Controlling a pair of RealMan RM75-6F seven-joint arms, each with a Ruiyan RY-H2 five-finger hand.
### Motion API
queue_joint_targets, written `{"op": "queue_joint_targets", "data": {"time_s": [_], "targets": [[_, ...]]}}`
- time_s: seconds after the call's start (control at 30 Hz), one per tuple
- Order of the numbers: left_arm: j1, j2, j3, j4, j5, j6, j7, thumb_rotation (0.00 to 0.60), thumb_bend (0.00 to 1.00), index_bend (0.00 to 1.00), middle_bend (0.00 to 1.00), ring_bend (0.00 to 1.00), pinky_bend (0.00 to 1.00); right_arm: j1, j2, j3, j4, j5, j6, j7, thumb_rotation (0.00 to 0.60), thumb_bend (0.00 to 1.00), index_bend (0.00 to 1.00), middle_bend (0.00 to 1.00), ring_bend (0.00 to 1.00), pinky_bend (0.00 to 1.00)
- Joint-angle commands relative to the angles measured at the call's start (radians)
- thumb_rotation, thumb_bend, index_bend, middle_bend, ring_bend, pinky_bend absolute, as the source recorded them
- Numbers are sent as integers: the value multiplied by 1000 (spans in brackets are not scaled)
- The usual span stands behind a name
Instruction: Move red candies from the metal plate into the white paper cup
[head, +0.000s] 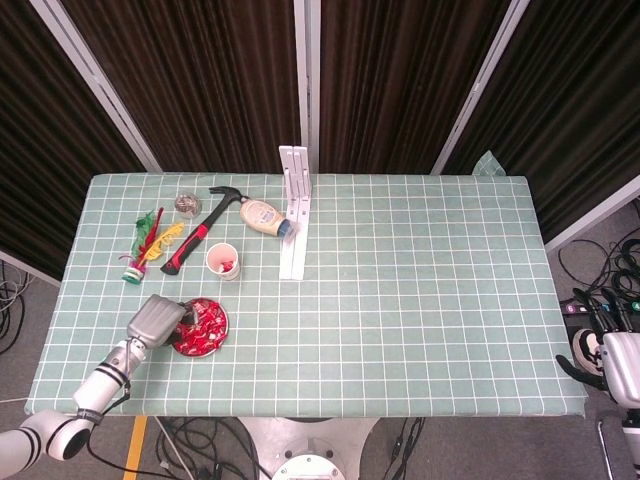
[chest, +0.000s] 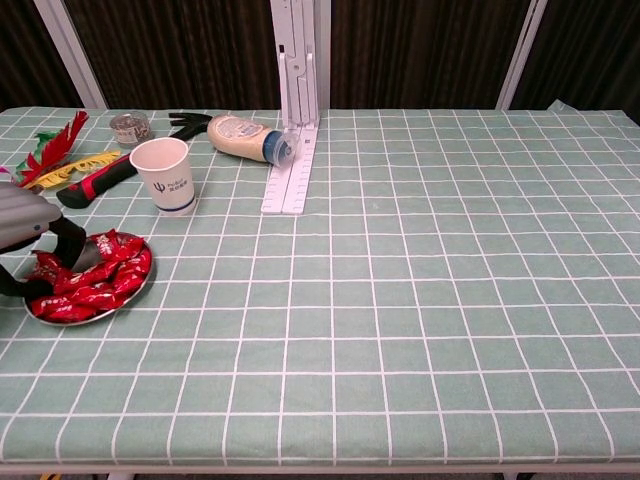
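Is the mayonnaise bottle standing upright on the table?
No, the mayonnaise bottle lies on its side, its cap toward the white bracket.

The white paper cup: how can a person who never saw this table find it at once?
Look at the table's far left part, by the red-handled hammer. The white paper cup stands upright just behind the metal plate of red candies. It is the only open, upright container there, bearing a small blue print.

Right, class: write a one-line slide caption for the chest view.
The left robot hand reaches into red candies on the metal plate, the white paper cup beyond.
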Motion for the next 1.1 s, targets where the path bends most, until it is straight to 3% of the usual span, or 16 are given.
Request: {"op": "queue_joint_targets", "data": {"time_s": [0.03, 0.23, 0.4, 0.73, 0.9, 1.1], "targets": [[3, -4, 2, 7, 6, 3, -16, 600, 402, 630, 670, 919, 1000, -1, 0, -1, 0, -1, 2, 0, 600, 88, 76, 185, 28, 282], [11, -1, 1, 5, 24, 34, -50, 600, 447, 665, 717, 929, 1000, 1, 2, 2, -4, -2, 2, 0, 600, 89, 76, 184, 28, 284], [17, 41, -18, -58, 28, 75, -82, 600, 449, 668, 722, 929, 1000, -2, 1, 0, 1, -4, 5, 7, 600, 89, 76, 185, 28, 285], [-12, 163, -109, -223, -4, 107, -154, 600, 448, 668, 725, 929, 1000, -4, 0, -1, 11, -5, 9, 20, 600, 88, 76, 184, 28, 286], [-77, 172, -180, -235, -50, 54, -167, 600, 448, 667, 725, 929, 1000, -5, -3, -2, 15, -7, 10, 24, 600, 88, 76, 185, 28, 287], [-170, 125, -246, -173, -127, -49, -146, 600, 449, 664, 723, 929, 1000, -6, -1, 0, 15, 0, 8, 24, 600, 88, 76, 185, 29, 288]]}}
